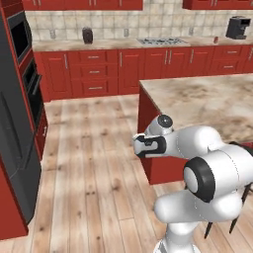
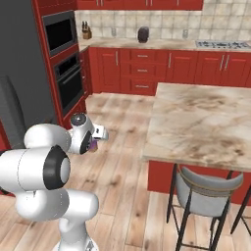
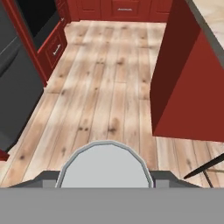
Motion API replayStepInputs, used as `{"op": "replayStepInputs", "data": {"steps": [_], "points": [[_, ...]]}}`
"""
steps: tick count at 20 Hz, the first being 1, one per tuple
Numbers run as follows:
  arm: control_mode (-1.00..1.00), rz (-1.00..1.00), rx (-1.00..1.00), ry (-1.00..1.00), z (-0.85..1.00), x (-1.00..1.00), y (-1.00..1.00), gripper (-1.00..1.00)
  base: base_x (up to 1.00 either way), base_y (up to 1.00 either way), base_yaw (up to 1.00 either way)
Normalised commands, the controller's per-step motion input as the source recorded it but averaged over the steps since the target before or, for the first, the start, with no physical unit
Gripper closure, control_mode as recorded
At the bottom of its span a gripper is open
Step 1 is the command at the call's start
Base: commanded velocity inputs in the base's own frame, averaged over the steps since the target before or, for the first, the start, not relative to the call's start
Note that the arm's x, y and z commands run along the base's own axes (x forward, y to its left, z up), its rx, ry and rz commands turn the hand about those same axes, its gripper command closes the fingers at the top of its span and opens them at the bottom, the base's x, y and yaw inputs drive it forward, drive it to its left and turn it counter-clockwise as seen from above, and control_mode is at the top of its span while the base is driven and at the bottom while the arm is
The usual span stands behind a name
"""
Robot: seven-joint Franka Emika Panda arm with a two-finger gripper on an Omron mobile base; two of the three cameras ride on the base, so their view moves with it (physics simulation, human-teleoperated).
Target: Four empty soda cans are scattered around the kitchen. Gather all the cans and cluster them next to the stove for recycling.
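Note:
My gripper point(image 2: 92, 143) hangs over the wood floor between the island and the wall oven, shut on a purple soda can point(image 2: 91, 142). The can's silvery top point(image 3: 105, 166) sits low in the hand view between the fingertips point(image 3: 47, 177). In the left base view the hand point(image 1: 148, 146) shows in front of the island's red side and the can is hidden. The stove point(image 1: 159, 41) lies on the far back counter, also seen as the stove point(image 2: 223, 44). A small red soda can point(image 1: 216, 39) stands on that counter to the stove's right.
The island counter point(image 1: 207, 99) is on the right, with grey stools point(image 2: 206, 191) at its near side. A dark fridge point(image 1: 12, 148) and wall oven point(image 1: 29, 84) line the left. A coffee machine point(image 1: 238, 27) and a dark jar point(image 1: 87, 34) stand on the back counter.

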Motion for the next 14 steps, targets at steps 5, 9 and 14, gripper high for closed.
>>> {"op": "replayStepInputs", "data": {"steps": [5,9,14], "points": [[1.00,0.00,0.00,0.00,0.00,0.00,0.00,1.00,0.25,0.37,0.00],[1.00,0.00,0.00,0.00,0.00,0.00,0.00,1.00,0.47,0.28,0.00],[1.00,0.00,0.00,0.00,0.00,0.00,0.00,1.00,0.62,0.25,0.00]]}}
